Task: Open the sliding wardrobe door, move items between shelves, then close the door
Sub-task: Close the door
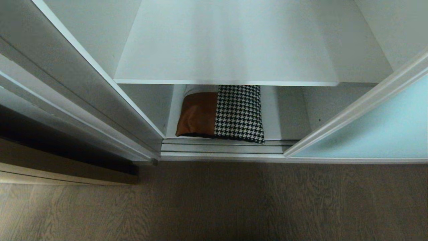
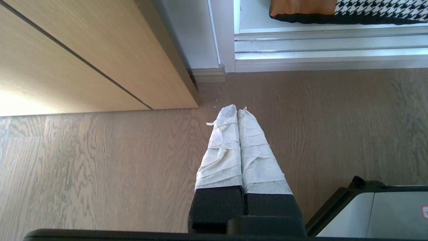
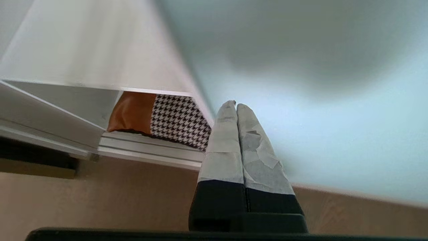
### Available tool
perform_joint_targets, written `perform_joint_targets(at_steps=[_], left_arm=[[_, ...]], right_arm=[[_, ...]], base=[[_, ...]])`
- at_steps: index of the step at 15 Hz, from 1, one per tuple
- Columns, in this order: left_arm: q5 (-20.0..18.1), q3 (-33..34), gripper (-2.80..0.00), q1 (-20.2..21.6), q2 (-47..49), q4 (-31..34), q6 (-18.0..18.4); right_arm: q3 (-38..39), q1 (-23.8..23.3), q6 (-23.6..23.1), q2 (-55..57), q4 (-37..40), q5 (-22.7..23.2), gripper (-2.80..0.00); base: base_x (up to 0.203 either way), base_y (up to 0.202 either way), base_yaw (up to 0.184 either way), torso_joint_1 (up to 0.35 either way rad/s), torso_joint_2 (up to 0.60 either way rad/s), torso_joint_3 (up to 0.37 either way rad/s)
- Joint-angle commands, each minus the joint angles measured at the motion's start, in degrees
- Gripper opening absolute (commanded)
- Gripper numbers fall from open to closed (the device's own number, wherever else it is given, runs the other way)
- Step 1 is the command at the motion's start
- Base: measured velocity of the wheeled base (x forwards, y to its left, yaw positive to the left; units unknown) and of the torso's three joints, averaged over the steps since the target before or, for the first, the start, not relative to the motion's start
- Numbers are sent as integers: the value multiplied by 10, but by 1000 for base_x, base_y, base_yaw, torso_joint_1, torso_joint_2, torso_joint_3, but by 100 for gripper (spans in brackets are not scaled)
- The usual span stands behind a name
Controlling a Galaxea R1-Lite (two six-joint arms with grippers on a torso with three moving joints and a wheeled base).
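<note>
Neither arm shows in the head cam, so the wrist cams are the only look at the grippers. Left gripper (image 2: pixel 238 110) hangs over the wood floor (image 2: pixel 100 174), taped fingers (image 2: pixel 222 150) pressed flat together, nothing btwn them. That view also gets a light wooden panel (image 2: pixel 83 57) off to one side and a corner of the robot's base (image 2: pixel 367 214), which no other view has. Right gripper (image 3: pixel 236 104) is up close to the sliding wardrobe door (image 3: pixel 317 100), tips in front of the aqua glass near its frame edge, jaws also fully closed w/ nothing held. Can't tell if it's touching the glass.

Head cam, near to far: floor, then the silver track (image 1: pixel 220 147), then the cushion (image 1: pixel 222 112) on the lower shelf (image 1: pixel 272 113), front edge right at the track. It lies flat, long axis running left-right, rust-brown half to the left, houndstooth half to the right. Upper shelf (image 1: pixel 234 43) sits over its back part. Door is slid off to the right, opening clear in front of the cushion.
</note>
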Motion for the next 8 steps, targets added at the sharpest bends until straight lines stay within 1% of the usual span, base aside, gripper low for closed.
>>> perform_joint_targets(at_steps=[1, 3, 6, 8], left_arm=[[0, 1, -280, 0, 1, 0, 0], [0, 1, -280, 0, 1, 0, 0], [0, 1, -280, 0, 1, 0, 0], [0, 1, -280, 0, 1, 0, 0]], right_arm=[[-18, 19, 1, 27, 22, -7, -280], [-26, 29, 1, 35, 42, -14, -280], [-37, 55, 0, 55, 43, -16, -280], [-50, 70, 0, 66, 44, -32, -280]], base=[[0, 0, 0, 0, 0, 0], [0, 0, 0, 0, 0, 0], [0, 0, 0, 0, 0, 0], [0, 0, 0, 0, 0, 0]])
